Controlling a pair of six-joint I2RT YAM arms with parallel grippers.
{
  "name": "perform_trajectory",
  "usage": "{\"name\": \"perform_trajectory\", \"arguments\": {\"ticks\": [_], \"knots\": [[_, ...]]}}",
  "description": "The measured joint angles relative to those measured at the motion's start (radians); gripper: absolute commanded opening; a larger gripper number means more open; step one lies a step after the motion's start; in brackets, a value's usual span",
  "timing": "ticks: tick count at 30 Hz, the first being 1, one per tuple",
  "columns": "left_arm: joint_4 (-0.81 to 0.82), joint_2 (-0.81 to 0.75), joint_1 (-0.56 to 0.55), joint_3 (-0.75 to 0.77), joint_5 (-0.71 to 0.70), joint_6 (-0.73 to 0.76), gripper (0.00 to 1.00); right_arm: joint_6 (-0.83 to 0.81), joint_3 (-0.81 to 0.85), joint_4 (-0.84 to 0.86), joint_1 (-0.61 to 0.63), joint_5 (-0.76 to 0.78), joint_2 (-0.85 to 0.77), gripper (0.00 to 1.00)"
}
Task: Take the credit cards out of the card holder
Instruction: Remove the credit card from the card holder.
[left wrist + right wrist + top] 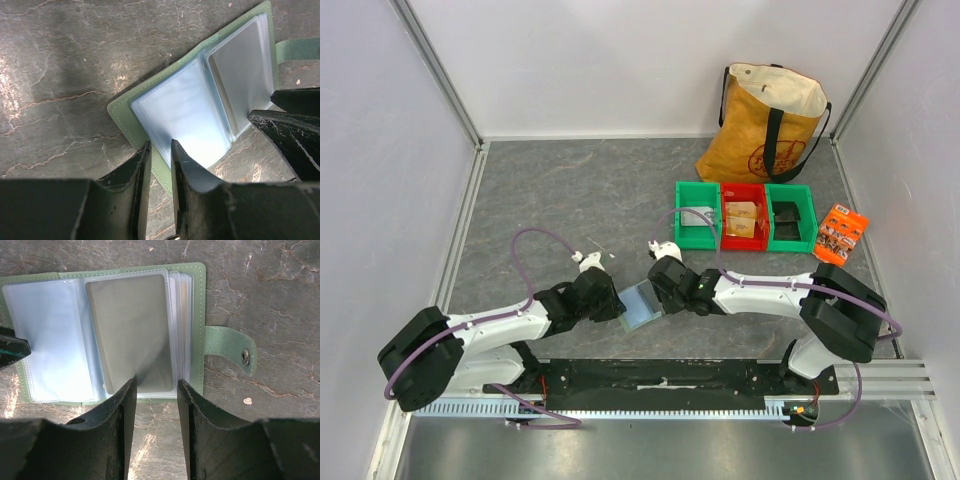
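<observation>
2 grippers meet at the card holder (640, 305), which lies open and flat on the grey table (550, 190) just in front of the arm bases, pale-green cover down and clear blue-grey pockets facing up. The left gripper (160, 147) sits at the holder's left side. Its fingers are only narrowly parted and the green cover edge shows in the gap; whether they pinch that edge cannot be told. The right gripper (156, 385) is released, jaws apart, its tips astride the near edge of the right-hand pocket page. 1 credit card (130, 325), dull tan-grey, sits inside that pocket, wholly within the holder. More pocket pages are stacked at its right side, with a thin yellowish sliver showing among them. The snap tab (235, 352) sticks out from the holder's right edge onto the table. Well beyond stand 2 green bins (698, 241) with 1 red bin (744, 245) between them, an orange packet (841, 235) and a yellow tote bag (765, 140).
</observation>
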Motion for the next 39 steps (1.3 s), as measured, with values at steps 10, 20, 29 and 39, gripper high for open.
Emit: {"name": "perform_trajectory", "arguments": {"ticks": [10, 20, 29, 39], "knots": [[0.003, 0.002, 0.000, 0.000, 0.006, 0.000, 0.28, 0.018, -0.016, 0.021, -0.023, -0.022, -0.010, 0.22], [0.006, 0.003, 0.000, 0.000, 0.007, 0.000, 0.28, 0.030, -0.022, 0.005, -0.024, -0.030, -0.024, 0.34], [0.006, 0.003, 0.001, 0.000, 0.008, 0.000, 0.28, 0.051, -0.020, -0.032, -0.020, -0.030, -0.030, 0.39], [0.006, 0.003, 0.001, 0.000, 0.008, 0.000, 0.28, 0.068, -0.009, -0.074, -0.020, -0.032, -0.028, 0.38]]}}
